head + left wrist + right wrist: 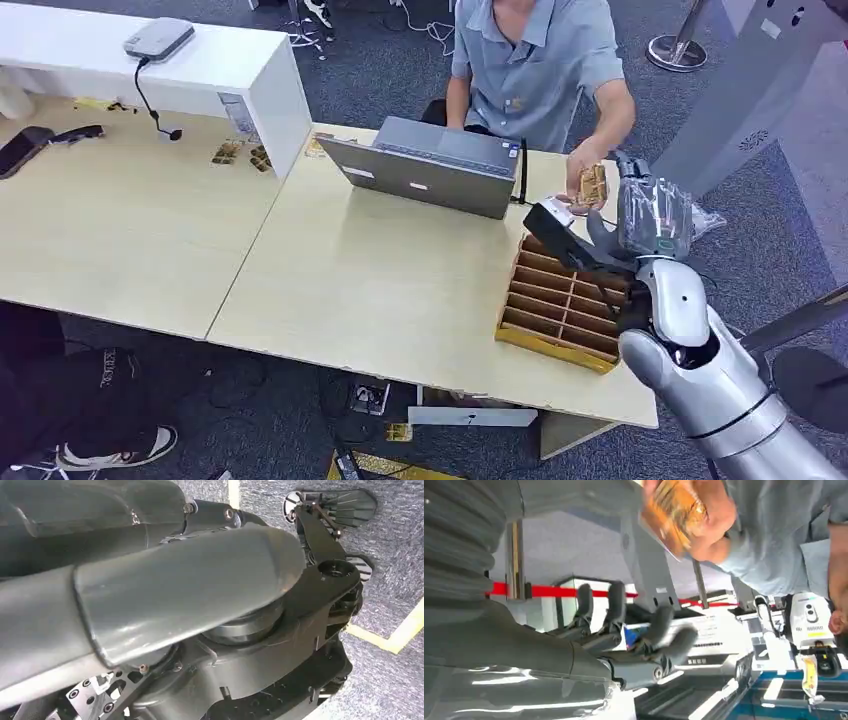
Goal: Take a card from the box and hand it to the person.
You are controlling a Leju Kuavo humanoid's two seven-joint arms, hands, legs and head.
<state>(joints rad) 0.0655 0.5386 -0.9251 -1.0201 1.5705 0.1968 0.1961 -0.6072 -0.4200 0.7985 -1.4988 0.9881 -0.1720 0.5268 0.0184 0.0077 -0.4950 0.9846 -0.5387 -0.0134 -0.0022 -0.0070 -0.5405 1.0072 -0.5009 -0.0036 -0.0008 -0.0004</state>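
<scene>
From the head view, the right hand [640, 215] is raised above the far end of the box [562, 305] on the table [380, 290], while the person's hand [585, 178] just beside it holds the card [593, 186]. The right wrist view shows the right hand's fingers [659, 625] spread and holding nothing, the card [671, 512] gripped in the person's hand [704, 520] near them. I cannot tell the left hand's state.

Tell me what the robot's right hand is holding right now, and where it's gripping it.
Nothing. The right hand has its fingers spread and empty; the card is in the person's hand, held by its lower part.
</scene>
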